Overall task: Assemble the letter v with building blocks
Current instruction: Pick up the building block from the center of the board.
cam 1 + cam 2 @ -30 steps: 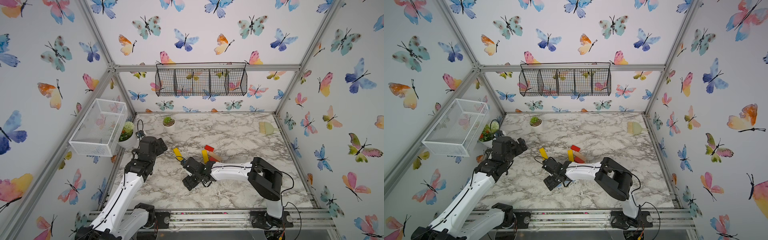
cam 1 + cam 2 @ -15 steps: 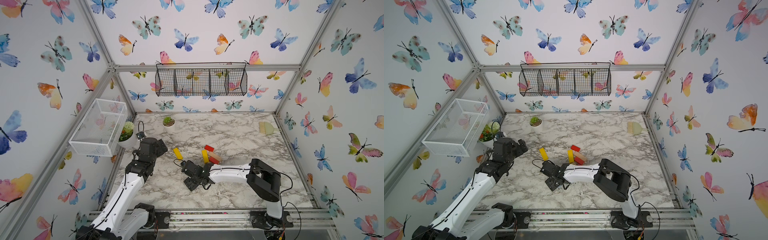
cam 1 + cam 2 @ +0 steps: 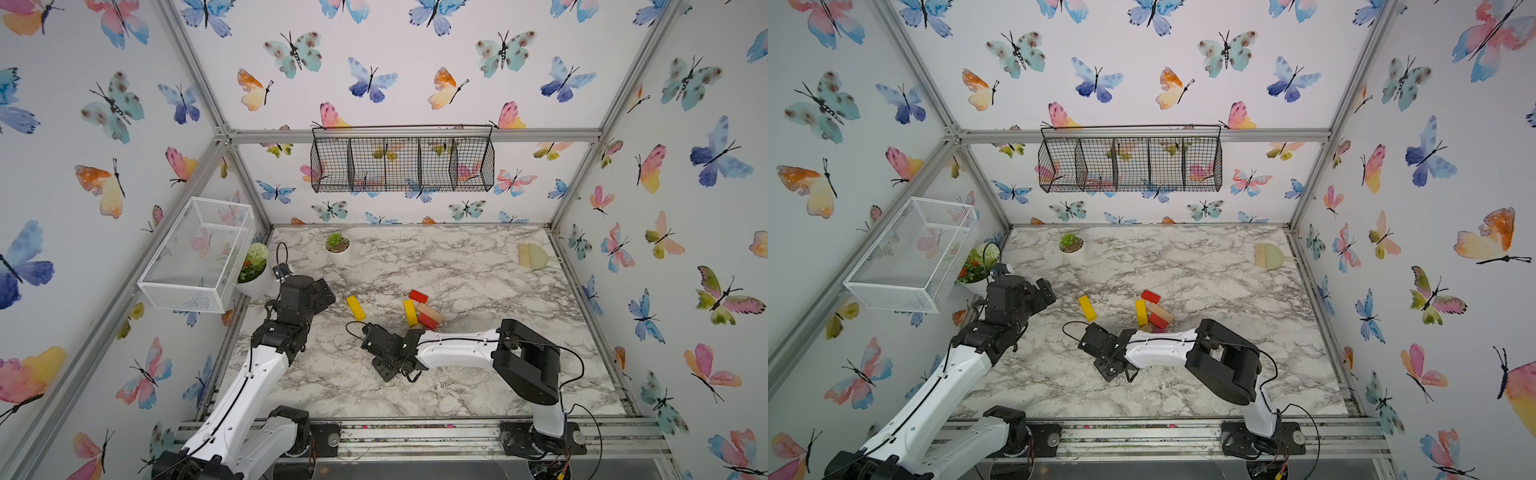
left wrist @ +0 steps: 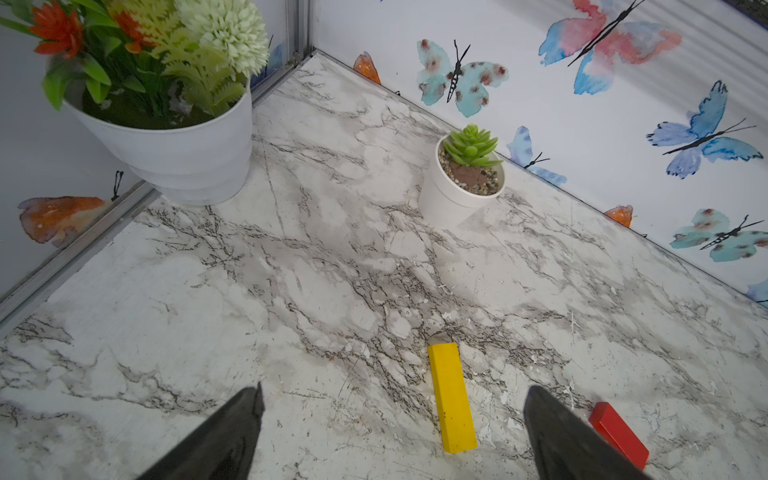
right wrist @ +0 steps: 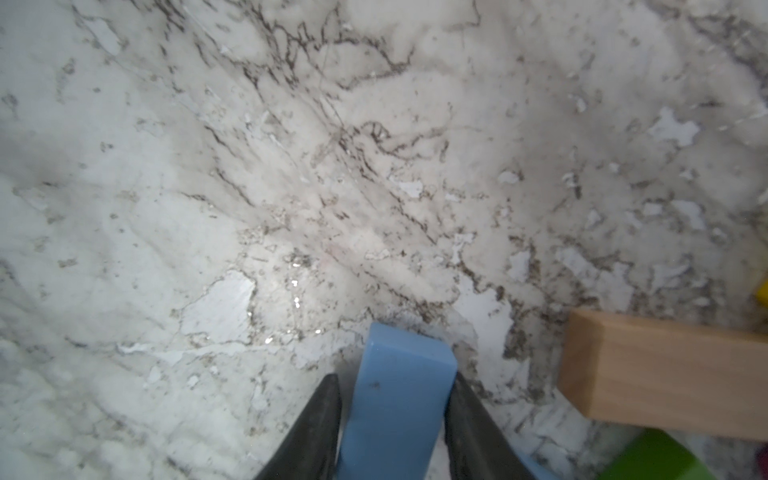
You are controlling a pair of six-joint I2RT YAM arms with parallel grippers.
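In both top views, near the middle of the frame, I count two yellow bars (image 3: 355, 307), two red blocks (image 3: 418, 296) and one tan bar (image 3: 430, 312) that shows whole. The right wrist view adds one light-blue bar (image 5: 399, 399) at the lower middle and one green cube (image 5: 656, 457) at the lower right corner. There are also two potted plants (image 3: 337, 248), two wire baskets (image 3: 402, 164), one small brush (image 3: 534, 256) at the middle right, and two robot arms (image 3: 457, 353).

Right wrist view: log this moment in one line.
phase: grasp | right gripper: closing on light-blue block | left gripper: open, empty, near yellow bar
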